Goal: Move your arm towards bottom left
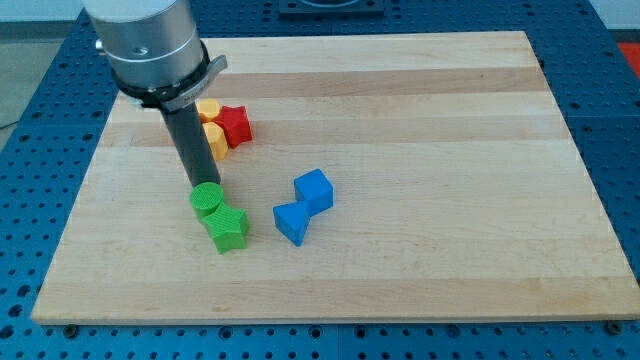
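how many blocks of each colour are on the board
green: 2, a cylinder and a star
blue: 2
yellow: 2
red: 2
total: 8
my tip sits at the green cylinder's top edge

So what you've got here is a chunky round silver-grey metal housing with a dark band round its bottom edge and a small grey flange sticking out on one side, and below it a plain straight dark rod [190, 145] running down to my tip [203, 186].
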Tool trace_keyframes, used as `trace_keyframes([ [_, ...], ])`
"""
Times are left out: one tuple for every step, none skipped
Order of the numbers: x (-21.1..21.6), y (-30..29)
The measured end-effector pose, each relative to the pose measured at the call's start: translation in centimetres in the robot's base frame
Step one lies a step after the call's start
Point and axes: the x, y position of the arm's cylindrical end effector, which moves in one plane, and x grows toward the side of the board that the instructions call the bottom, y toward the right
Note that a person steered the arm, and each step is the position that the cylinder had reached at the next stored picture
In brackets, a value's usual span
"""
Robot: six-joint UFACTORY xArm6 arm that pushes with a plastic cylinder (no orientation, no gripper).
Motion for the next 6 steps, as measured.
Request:
trace_keyframes([
  [-1.9,0.0],
  [-2.9,-0.1],
  [-1.2,-5.5],
  [2.4,-12.0],
  [7.6,-11.6],
  [11.1,-8.0],
])
